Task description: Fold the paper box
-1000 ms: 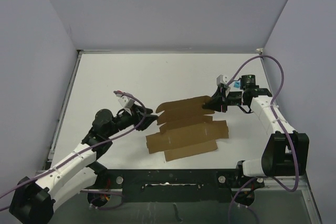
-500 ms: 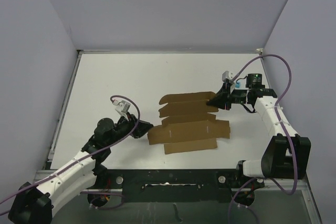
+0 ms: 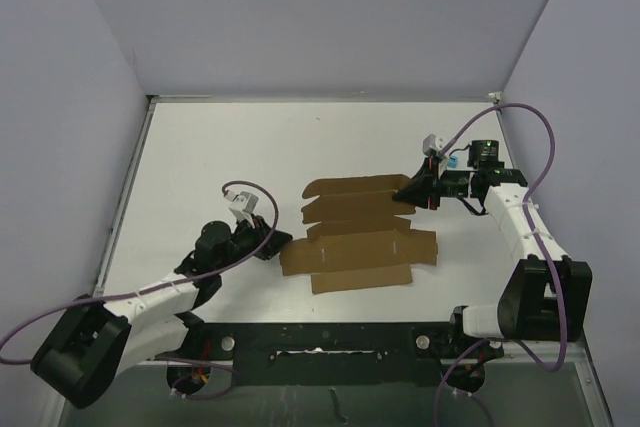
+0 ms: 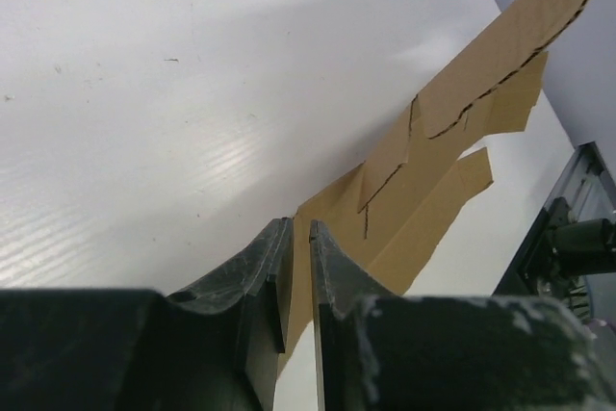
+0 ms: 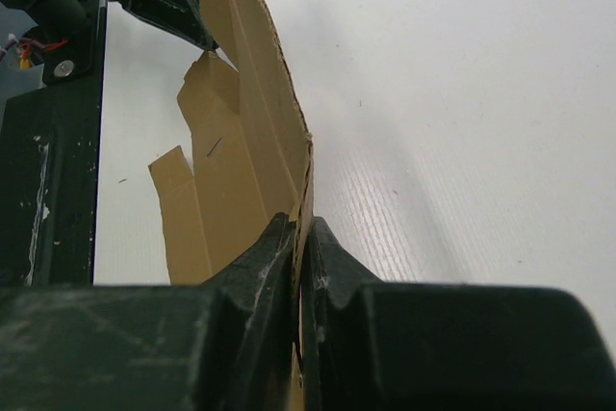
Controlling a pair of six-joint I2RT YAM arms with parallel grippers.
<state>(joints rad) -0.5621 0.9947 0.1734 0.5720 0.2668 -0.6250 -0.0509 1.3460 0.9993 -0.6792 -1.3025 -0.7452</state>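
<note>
The paper box (image 3: 355, 247) is a flat brown die-cut cardboard sheet with flaps and slits, lying in the middle of the table. My left gripper (image 3: 277, 244) is low at the sheet's left edge. In the left wrist view its jaws (image 4: 300, 228) are closed to a thin slit with the sheet's (image 4: 452, 103) edge in it. My right gripper (image 3: 408, 193) holds the right end of the far flap. In the right wrist view it (image 5: 303, 223) is shut on the cardboard (image 5: 241, 161), seen edge-on between the fingers.
The black base rail (image 3: 330, 337) runs along the near table edge. Purple walls enclose the white table (image 3: 250, 147) on three sides. A small blue thing (image 3: 452, 159) shows beside the right wrist. Purple cables loop over both arms.
The sheet stayed in about the same place over the last second. My left arm sank lower, its gripper staying at the sheet's left edge. My right gripper moved slightly right with the flap.
</note>
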